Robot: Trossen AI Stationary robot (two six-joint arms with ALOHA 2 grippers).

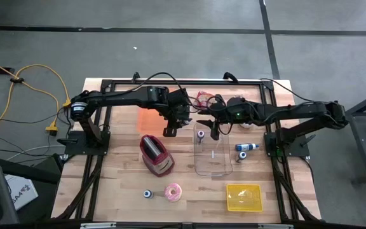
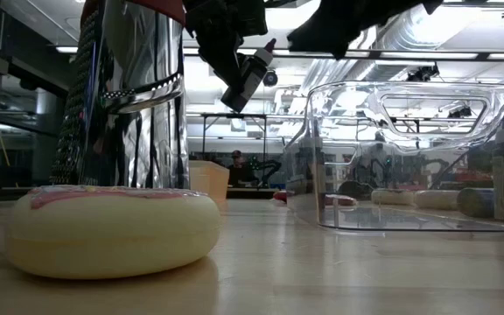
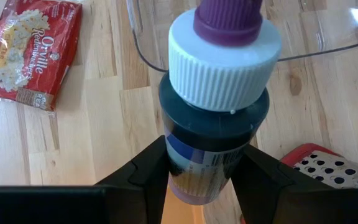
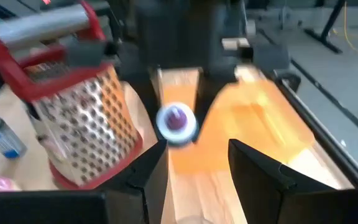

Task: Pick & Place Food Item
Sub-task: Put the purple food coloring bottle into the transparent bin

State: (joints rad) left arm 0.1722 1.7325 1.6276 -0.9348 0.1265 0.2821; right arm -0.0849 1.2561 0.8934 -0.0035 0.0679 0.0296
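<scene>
A small dark bottle (image 3: pixel 213 134) with a ribbed white cap (image 3: pixel 219 65) and a purple tip sits in my left gripper (image 3: pixel 207 163), which is shut on it above the table's middle (image 1: pixel 172 127). In the low view the bottle (image 2: pixel 250 80) hangs in the air, tilted. My right gripper (image 4: pixel 197 165) is open and level, just right of the left one (image 1: pixel 210 126). It faces the bottle's cap (image 4: pixel 176 121) and touches nothing. A clear plastic container (image 1: pixel 213 159) stands on the table on the near side of both grippers. My left gripper pinches the bottle's lower body (image 3: pixel 194 177) between its two fingers (image 3: pixel 148 168), one on each side. The bottle lies across the fingers, its capped end pointing toward my right gripper. It is lifted clear of the table and tilted, cap end higher (image 2: pixel 268 51).
A red-handled grater (image 1: pixel 156 154) stands left of the clear container. A popcorn packet (image 1: pixel 203 98) lies at the far side and an orange board (image 1: pixel 148 119) under the left arm. A pink donut (image 1: pixel 172 192), a yellow tub (image 1: pixel 244 197) and two small bottles (image 1: pixel 246 147) (image 1: pixel 147 193) lie nearer.
</scene>
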